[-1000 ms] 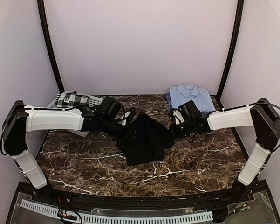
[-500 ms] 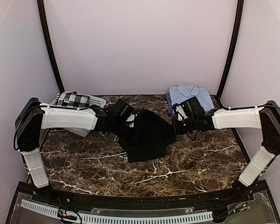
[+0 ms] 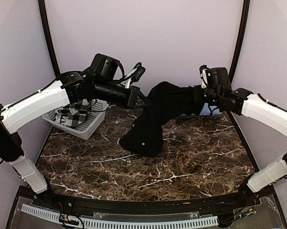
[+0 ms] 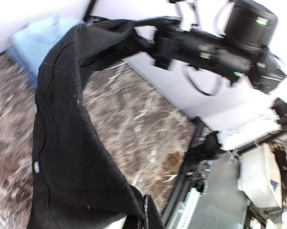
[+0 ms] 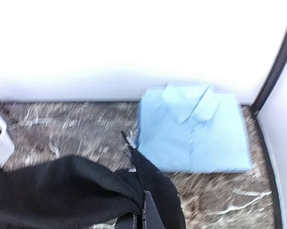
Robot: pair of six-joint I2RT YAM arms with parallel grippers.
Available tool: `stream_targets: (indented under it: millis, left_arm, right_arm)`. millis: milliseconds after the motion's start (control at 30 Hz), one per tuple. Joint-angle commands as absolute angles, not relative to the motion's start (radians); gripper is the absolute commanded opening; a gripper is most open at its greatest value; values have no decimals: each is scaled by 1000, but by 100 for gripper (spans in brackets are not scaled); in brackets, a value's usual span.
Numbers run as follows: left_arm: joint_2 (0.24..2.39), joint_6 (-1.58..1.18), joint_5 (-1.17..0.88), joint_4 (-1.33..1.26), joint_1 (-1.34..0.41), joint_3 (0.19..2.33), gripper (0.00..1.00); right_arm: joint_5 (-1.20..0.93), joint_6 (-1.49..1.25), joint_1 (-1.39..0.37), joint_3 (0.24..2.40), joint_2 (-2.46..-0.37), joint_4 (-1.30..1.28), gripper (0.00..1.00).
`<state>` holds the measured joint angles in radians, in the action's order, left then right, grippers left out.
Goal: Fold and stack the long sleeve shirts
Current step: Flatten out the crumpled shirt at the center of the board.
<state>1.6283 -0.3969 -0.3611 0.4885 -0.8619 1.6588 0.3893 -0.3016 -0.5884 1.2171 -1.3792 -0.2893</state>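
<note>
The black long sleeve shirt (image 3: 155, 114) hangs stretched in the air between both grippers, and its lower part sags onto the marble table (image 3: 196, 157). My left gripper (image 3: 135, 98) is shut on the shirt's left end, seen at the bottom of the left wrist view (image 4: 145, 210). My right gripper (image 3: 196, 94) is shut on the other end; the cloth bunches at its fingertips (image 5: 143, 214). The light blue long sleeve shirt (image 5: 196, 129) lies folded, collar up, at the back right of the table, also in the left wrist view (image 4: 36, 43). In the top view the black cloth and right arm mostly hide it.
A white basket (image 3: 88, 130) holding a black-and-white checked cloth (image 3: 70, 117) stands at the back left under my left arm. Black frame posts (image 3: 236, 47) run up both back corners in front of the pale walls.
Both grippers closed on the black shirt on the table and then rose high and apart, lifting and stretching it between them. The blue shirt is now mostly hidden in the top view.
</note>
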Motion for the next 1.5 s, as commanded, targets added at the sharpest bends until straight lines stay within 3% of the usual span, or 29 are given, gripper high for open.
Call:
stream_targets:
  millis: [0,233,367,500,633,733,800,900,933,1000,1133,1467]
  left_arm:
    - [1631,-296,-599,554,-907,1809,0]
    - [1753,-253,-704,611,-1014,2103,0]
    - [1753,-294,-732,544,-1016,2079,0]
    - [1702,-432,-740,413,-972,1868,0]
    - [1615,-657,-809,160,-821,1466,0]
    - [1584,-717,-794,50,-660,1160,2]
    - [1595,-718,-759,52,-573,1050,13]
    - [1626,-665,-648,131,-504,1010,29]
    - [1624,-645,-624,166,-501,1014,37]
    - [1606,-634,-556,193,-499,1028,42]
    - [1558,-615,-481,226,-499,1072,43]
    - [1627,-582,-509,170,-612,1170,44]
  right_arm:
    - [535,-203,-551,1321,-1320,-227,0]
    - [599,-109,-527,1414,-1267,-138,0]
    - [549,-43,-520,1451,-1257,-103,0]
    - [299,38,-519,1507,-1325,-145,0]
    - [61,18,-524,1550,-1472,-209,0]
    - [-38,-39,-540,1565,-1610,-208,12]
    - [-48,-62,-562,1628,-1728,-247,29]
    - [-14,-89,-590,1744,-1846,-358,53]
    - [-7,-92,-594,1760,-1863,-378,58]
    - [-3,-101,-596,1737,-1854,-380,66]
    - [-3,-102,-596,1598,-1776,-353,72]
    - [142,-301,-524,1143,-1553,-311,76]
